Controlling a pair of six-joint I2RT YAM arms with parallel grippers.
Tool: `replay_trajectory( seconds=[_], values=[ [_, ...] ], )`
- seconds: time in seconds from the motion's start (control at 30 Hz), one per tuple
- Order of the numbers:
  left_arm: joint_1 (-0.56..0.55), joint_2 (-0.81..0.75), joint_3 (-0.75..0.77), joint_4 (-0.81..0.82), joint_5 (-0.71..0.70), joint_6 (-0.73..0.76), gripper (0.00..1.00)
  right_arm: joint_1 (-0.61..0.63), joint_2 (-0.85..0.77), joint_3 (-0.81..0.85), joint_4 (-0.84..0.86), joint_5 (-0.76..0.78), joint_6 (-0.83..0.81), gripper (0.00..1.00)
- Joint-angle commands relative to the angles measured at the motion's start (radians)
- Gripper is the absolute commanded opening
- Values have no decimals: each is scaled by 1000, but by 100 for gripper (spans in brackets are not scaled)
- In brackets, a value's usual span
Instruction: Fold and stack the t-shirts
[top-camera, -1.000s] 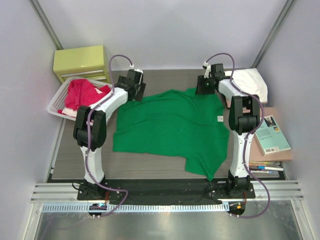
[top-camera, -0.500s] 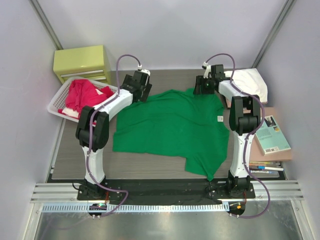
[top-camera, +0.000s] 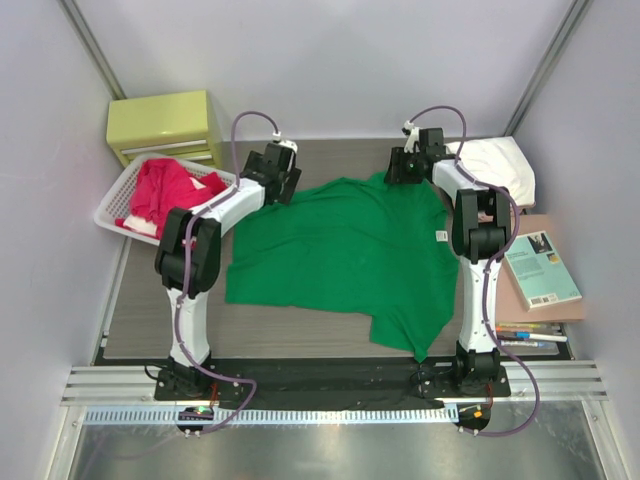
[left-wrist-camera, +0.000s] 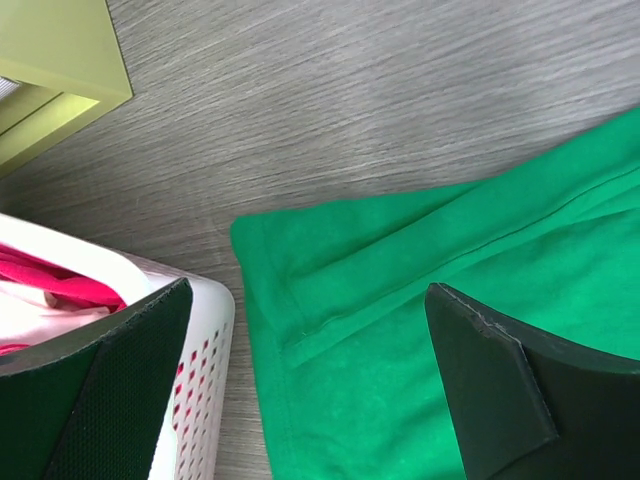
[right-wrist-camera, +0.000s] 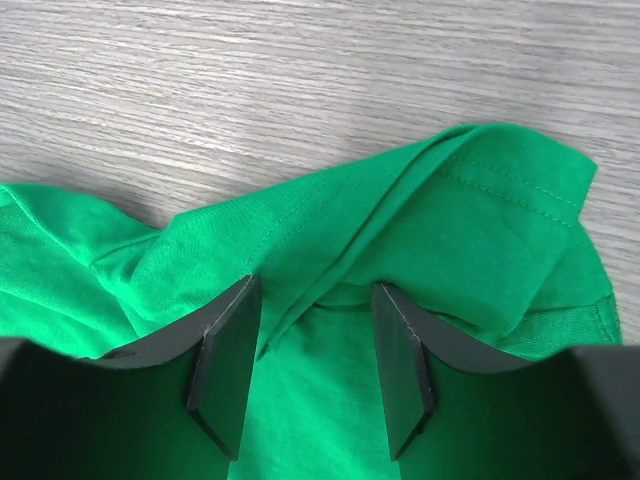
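left pincer (left-wrist-camera: 308, 300) gapes wide over green t-shirt (top-camera: 340, 250); right pincer (right-wrist-camera: 315, 292) half apart astride its fold.

Everything is lit brightly and evenly; only soft shadows are cast (the left gripper (left-wrist-camera: 310, 400) is rendered slightly blurred).

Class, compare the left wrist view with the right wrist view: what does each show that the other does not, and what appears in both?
Only the left wrist view: the white basket holding red cloth, a corner of the yellow-green cabinet, and the left gripper wide open over a flat hemmed edge. Only the right wrist view: the right gripper, its jaws apart on either side of a raised fold. Both: the green t-shirt lying on the wood-grain table.
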Motion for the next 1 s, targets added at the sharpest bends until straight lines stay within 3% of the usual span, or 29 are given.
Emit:
replay_trajectory(
  seconds=[0.0,0.3,0.57,0.67,0.97],
  values=[
    [33,-135,-24,65,19,-56,100,11,-28,4,42,-25,24,54],
    [33,-284,-30,53,38,-79,100,13,-100,-69,51,-64,30,56],
    [52,-549,-185,232,-70,22,100,42,-168,-164,123,-15,13,56],
    [82,-620,-227,263,-77,69,100,48,-142,-131,105,-4,5,56],
    [141,-694,-339,277,-59,74,100,60,-120,-69,100,21,24,38]
  ],
)
